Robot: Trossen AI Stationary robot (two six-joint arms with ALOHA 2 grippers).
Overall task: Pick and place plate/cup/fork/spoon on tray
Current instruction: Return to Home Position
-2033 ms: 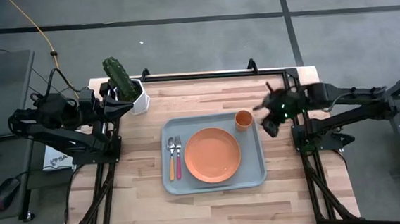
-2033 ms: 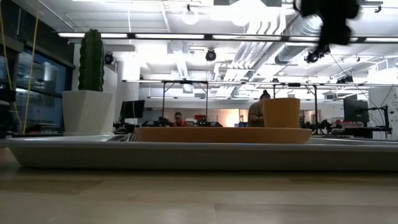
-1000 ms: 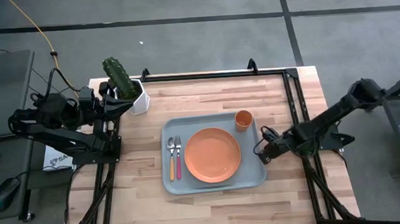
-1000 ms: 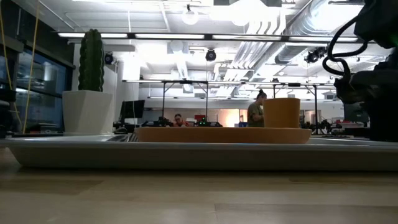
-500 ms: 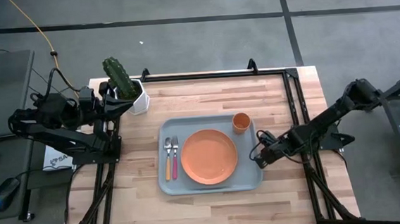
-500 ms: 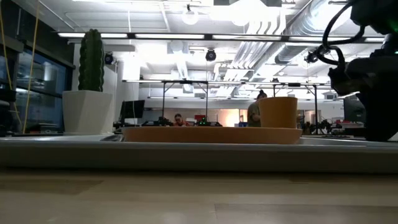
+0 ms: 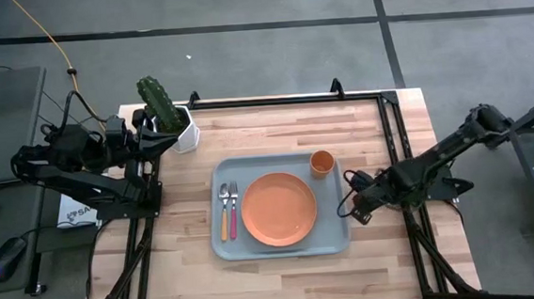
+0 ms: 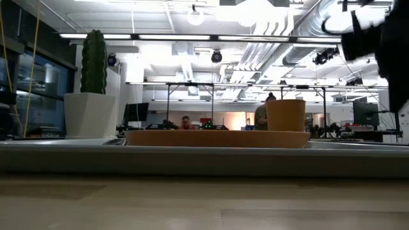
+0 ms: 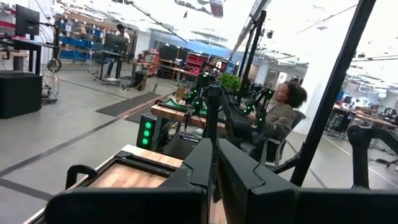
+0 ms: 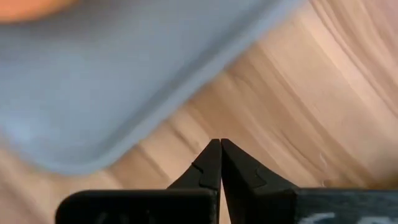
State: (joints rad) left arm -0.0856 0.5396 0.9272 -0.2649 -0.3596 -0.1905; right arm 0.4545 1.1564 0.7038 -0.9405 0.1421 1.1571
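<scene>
The pale blue-grey tray (image 7: 334, 231) lies flat on the wooden table. On it the orange plate (image 7: 279, 208) sits in the middle and the small orange cup (image 7: 322, 163) stands at its far right corner. The yellow-orange-handled spoon (image 7: 222, 215) and the pink-handled fork (image 7: 234, 214) lie side by side at its left. My right gripper (image 7: 353, 213) is shut, just off the tray's right rim (image 10: 124, 74), with its tips (image 10: 216, 144) over bare wood, touching nothing. My left gripper (image 9: 216, 144) is shut and waits at the table's far left by the cactus pot.
A white pot with a green cactus (image 7: 172, 118) stands at the table's far left corner; it also shows in the low view (image 8: 89, 96). A black frame runs along the table's far and side edges. Bare wood lies near and right of the tray.
My right gripper, shut, came down from beside the cup to the tray's right rim. It slid the tray and everything on it a little toward the table's left edge. It has since drawn back toward the right edge and risen.
</scene>
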